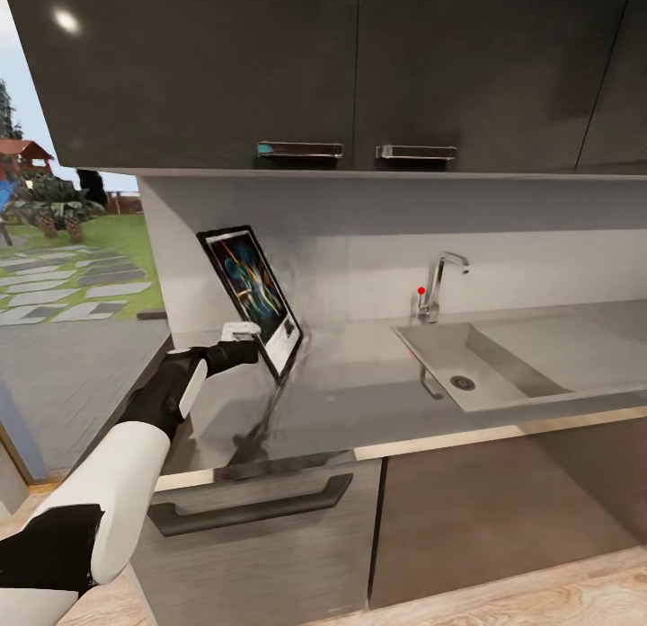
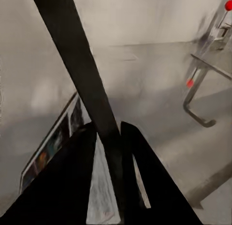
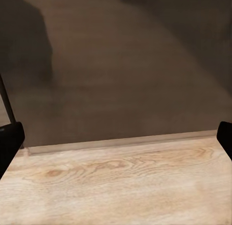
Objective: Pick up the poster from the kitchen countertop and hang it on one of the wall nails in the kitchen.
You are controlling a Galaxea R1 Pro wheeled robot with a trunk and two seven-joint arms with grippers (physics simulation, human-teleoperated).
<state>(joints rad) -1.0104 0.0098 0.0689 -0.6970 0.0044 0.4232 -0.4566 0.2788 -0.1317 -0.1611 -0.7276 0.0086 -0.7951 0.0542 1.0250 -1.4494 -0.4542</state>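
1. One hand, the left hand [image 1: 244,337], is clamped on the poster [image 1: 253,295] at its lower left edge; in the left wrist view the fingers [image 2: 72,176] sit on either side of the thin black frame, closed tight against it.
2. The poster is tilted, standing on or just above the counter [image 1: 359,383] near the back wall, left of the sink [image 1: 476,365] and tap [image 1: 436,289]. I cannot tell whether its bottom corner touches the surface.
3. It looks light, flat and stiff, a thin board that should keep its shape but will swing about a grip taken at one edge.
4. A hold near one corner gives leverage to the free end, so it may twist or slip between the fingers when lifted; a grip nearer the middle of a long side would likely steady it.
5. The frame looks smooth, so a firm pinch seems wise.
6. The right hand [image 3: 116,138] has its fingers wide apart, empty, hanging over wooden floor [image 3: 121,181] beside a dark cabinet front [image 3: 125,65].
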